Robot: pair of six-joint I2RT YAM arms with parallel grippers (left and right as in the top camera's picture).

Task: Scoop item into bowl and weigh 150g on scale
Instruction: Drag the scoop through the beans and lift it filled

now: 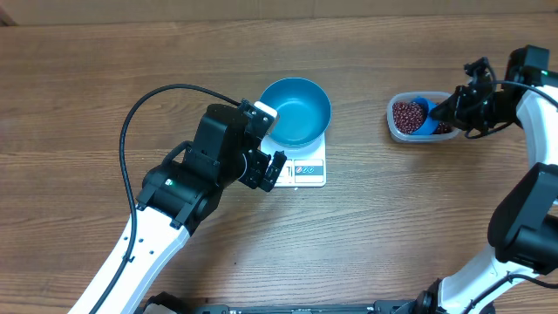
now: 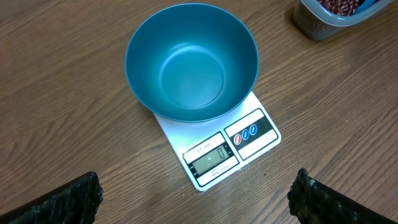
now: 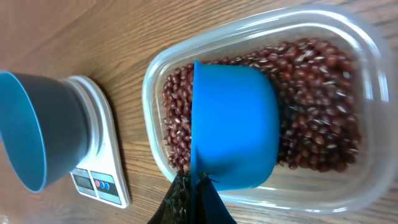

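R pincer clenched on scoop, dug into beans in tub, far right. L pincer released, near-left of scale; bowl on it, empty. Risk: scoop tilts, beans spill en route.

You're looking at a brown wooden table, its grain running left to right across the overhead view. Two things sit straight on the wood. Near the middle there's the small white scale, lying flat and square to the grain, with its display and buttons along the edge nearest the bottom of the overhead view. Off to your right, well apart from it, sits the clear plastic tub, rounded-rectangular, base flat on the table. Wood grain shows between the two.
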